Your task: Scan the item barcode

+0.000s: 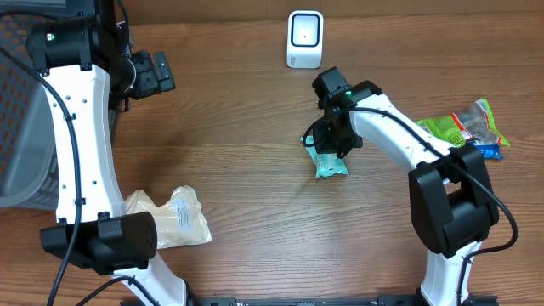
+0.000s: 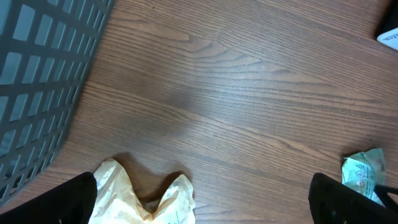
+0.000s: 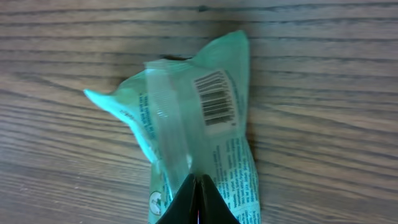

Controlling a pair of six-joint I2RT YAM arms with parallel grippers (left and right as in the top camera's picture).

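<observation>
A teal plastic packet [image 1: 330,163] lies on the wooden table, right of centre. In the right wrist view the packet [image 3: 186,124] shows its barcode [image 3: 217,98] face up beside a clear centre seam. My right gripper [image 3: 199,186] is shut on the packet, with the black fingertips pressed together at that seam. From overhead the right gripper [image 1: 333,136] sits over the back end of the packet. The white scanner [image 1: 305,38] stands at the back edge, apart from the packet. My left gripper [image 1: 153,75] hangs open at the back left, and its left wrist view [image 2: 202,202] shows nothing between the fingers.
A grey mesh basket [image 1: 17,127] fills the left edge. A crumpled cream bag [image 1: 174,217] lies at the front left, below the left gripper's fingers [image 2: 68,202]. Green and clear snack bags [image 1: 463,126] lie at the right edge.
</observation>
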